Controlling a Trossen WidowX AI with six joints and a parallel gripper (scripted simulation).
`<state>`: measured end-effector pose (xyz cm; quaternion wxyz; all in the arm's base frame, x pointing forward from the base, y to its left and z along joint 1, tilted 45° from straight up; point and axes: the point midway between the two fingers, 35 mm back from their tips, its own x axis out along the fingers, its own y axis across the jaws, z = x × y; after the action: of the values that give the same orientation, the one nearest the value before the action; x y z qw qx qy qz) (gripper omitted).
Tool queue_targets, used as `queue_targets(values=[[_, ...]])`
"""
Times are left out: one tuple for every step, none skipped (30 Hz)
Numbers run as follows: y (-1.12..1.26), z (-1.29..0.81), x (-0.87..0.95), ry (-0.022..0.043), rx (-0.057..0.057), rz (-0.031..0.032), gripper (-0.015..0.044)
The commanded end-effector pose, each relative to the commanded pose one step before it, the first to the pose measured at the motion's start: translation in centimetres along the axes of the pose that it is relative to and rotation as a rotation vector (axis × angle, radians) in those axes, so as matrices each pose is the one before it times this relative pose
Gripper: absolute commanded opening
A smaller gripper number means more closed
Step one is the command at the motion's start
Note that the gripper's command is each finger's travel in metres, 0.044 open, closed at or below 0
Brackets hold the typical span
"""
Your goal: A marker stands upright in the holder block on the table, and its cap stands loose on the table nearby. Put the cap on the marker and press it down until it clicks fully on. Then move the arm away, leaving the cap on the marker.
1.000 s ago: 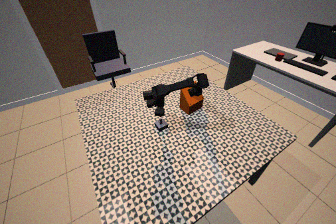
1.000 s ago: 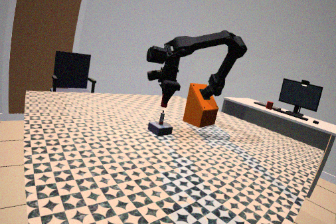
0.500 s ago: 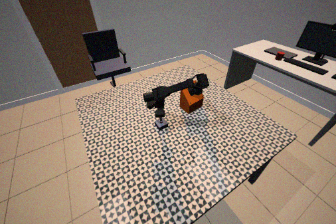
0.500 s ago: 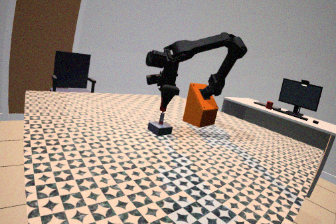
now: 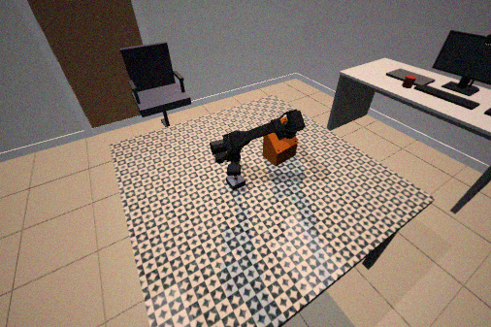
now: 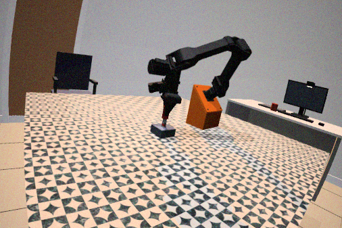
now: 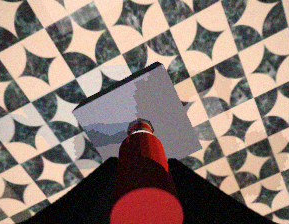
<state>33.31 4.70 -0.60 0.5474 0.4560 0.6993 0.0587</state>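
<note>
Claw [image 6: 165, 116] clamped on the red cap [image 7: 144, 175], cap sitting over the marker [image 7: 140, 126] in the grey block [image 7: 160, 107] on the worktop [image 6: 101, 160]: I'd keep it plumb, push straight down, then let go; count: one cap, one marker, one block.

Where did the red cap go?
In the wrist view the red cap sits in the end effector, straight above the marker in the grey holder block.

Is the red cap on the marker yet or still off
On, at least partly: the cap, held in the gripper, covers the marker above the holder block. Fully clicked: cannot tell.
</note>
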Motion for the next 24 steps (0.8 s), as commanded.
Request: queue_targets(values=[[-0.124,-0.005,0.68,0.00273,0.0105,0.00406,0.0],[0.003,-0.011,0.159,0.00015,0.0,0.00016,0.0],[0.001,-0.013,0.16,0.00016,0.0,0.00017,0.0],[0.001,-0.014,0.16,0.00017,0.0,0.00017,0.0],[0.001,-0.015,0.16,0.00018,0.0,0.00018,0.0],[0.001,-0.013,0.128,0.00015,0.0,0.00015,0.0],[0.0,-0.008,0.077,0.00009,0.0,0.00009,0.0],[0.0,-0.003,0.026,0.00003,0.0,0.00003,0.0],[0.0,0.0,0.0,0.0,0.0,0.0,0.0],[0.007,-0.003,-0.007,0.0,0.0,0.0,0.0],[0.0,0.0,0.0,0.0,0.0,0.0,0.0],[-0.005,-0.002,0.004,0.0,0.0,0.0,0.0],[-0.005,-0.002,0.004,0.0,0.0,0.0,0.0],[0.0,0.0,0.0,0.0,0.0,0.0,0.0],[0.0,0.0,0.0,0.0,0.0,0.0,0.0],[-0.025,0.03,-0.066,-0.0021,-0.0065,-0.0046,0.0026],[0.0,0.0,0.0,0.0,0.0,0.0,0.0053],[0.0,0.0,0.0,0.0,0.0,0.0,0.0079],[0.0,0.0,0.0,0.0,0.0,0.0,0.0105],[0.0,0.0,0.0,0.0,0.0,0.0,0.0131],[0.0,0.0,0.0,0.0,0.0,0.0,0.0157],[0.0,0.0,0.0,0.0,0.0,0.0,0.0184],[0.0,0.0,0.0,0.0,0.0,0.0,0.021],[0.0,0.0,0.0,0.0,0.0,0.0,0.0236]])
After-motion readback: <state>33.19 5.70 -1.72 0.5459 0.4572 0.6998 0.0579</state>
